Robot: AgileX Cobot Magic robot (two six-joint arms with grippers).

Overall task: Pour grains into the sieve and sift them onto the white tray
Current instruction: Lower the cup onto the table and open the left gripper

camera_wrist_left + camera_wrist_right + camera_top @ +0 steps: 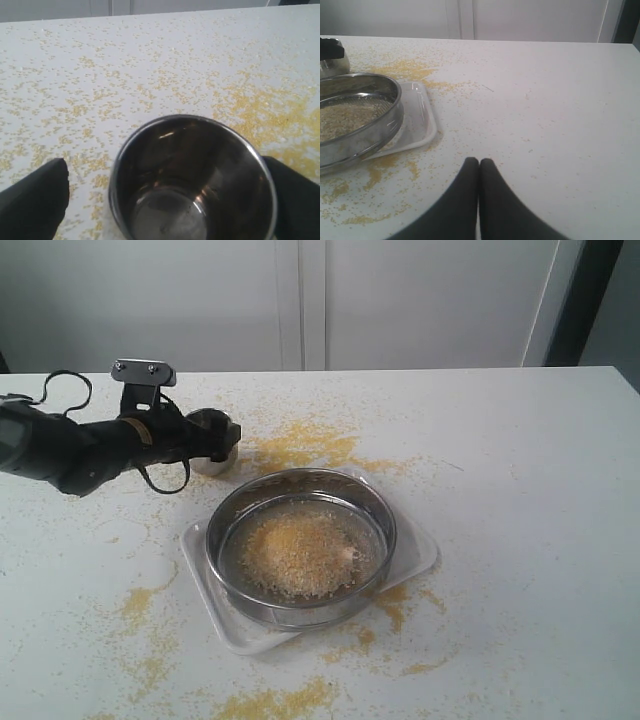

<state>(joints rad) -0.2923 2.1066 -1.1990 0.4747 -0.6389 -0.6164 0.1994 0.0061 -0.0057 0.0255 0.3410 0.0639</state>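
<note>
The left gripper [165, 172] is standing wide open around the small steel cup [218, 455], which is sitting upright and empty on the table [520, 490], one finger [35, 200] clear of its wall. The right gripper [479, 167] is hanging over the table with its fingers pressed shut, holding nothing. The grains [295, 555] are lying heaped in the sieve [300, 618], which is resting on the white tray [415, 545]

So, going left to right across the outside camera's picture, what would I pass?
Black robot arm → small steel cup → round sieve holding the grains, sitting on the white tray.
</note>
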